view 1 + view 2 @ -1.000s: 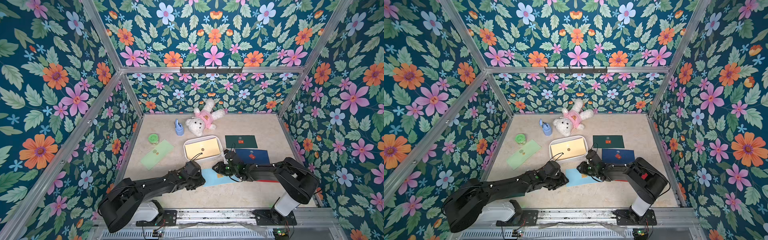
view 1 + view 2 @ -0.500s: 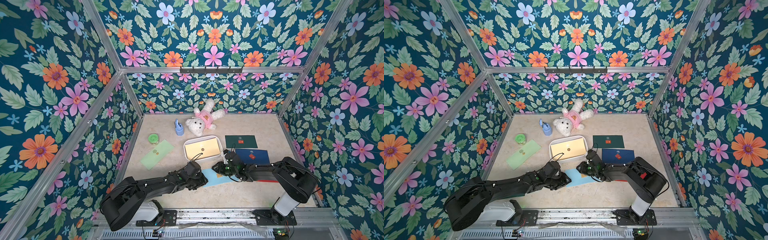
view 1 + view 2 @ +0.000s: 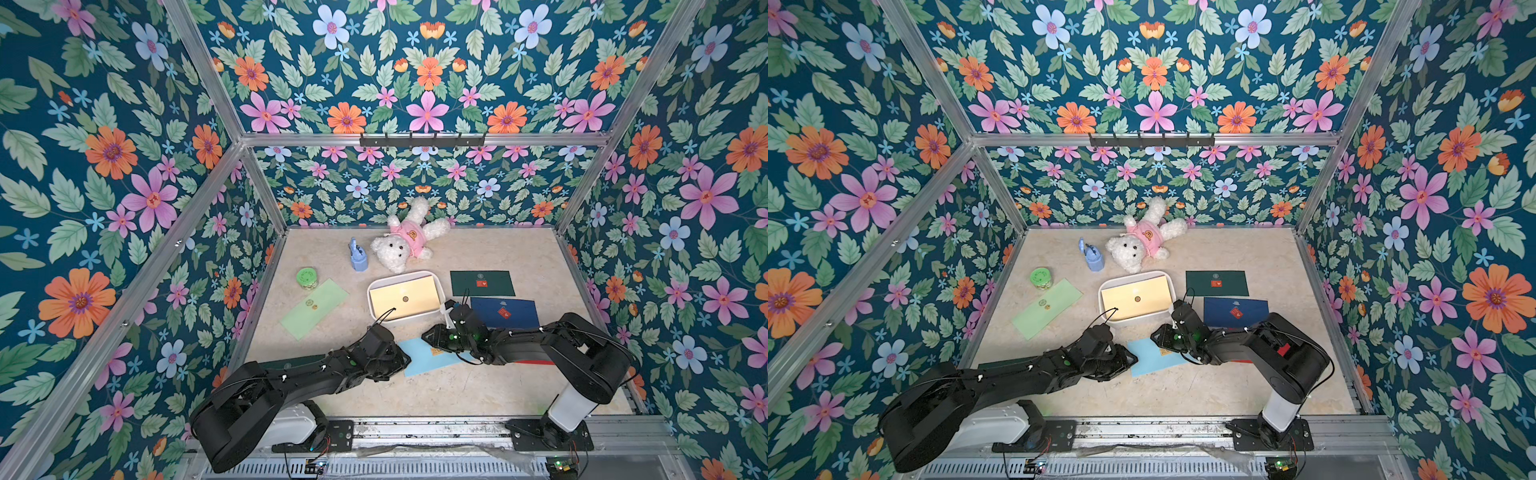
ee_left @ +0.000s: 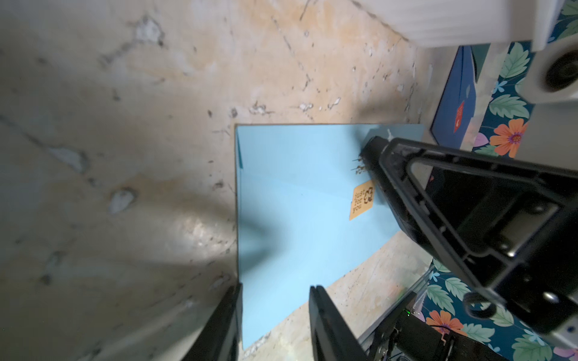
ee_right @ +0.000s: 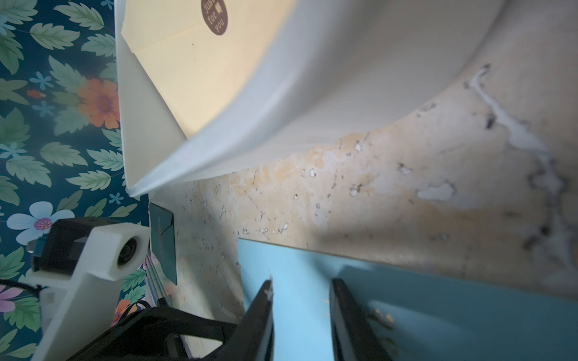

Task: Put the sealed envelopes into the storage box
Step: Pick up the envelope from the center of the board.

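Light blue envelope [image 4: 300, 200] between left hand [image 4: 275, 318] fingers.

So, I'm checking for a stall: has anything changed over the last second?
The left arm and the light blue envelope have shifted slightly. The left gripper and right gripper stay low at opposite ends of the light blue envelope, jaws apart, the envelope still flat. The yellow envelope remains in the storage box.

Both arms reach low and forward from the base rail, forearms near level. Left hand [image 4: 275, 315] at about 7 o'clock of the workspace, fingers parted with a clear gap. Right hand [image 5: 300, 312] at about 5 o'clock, wrist turned toward the left hand, fingers likewise parted. The hands nearly meet.
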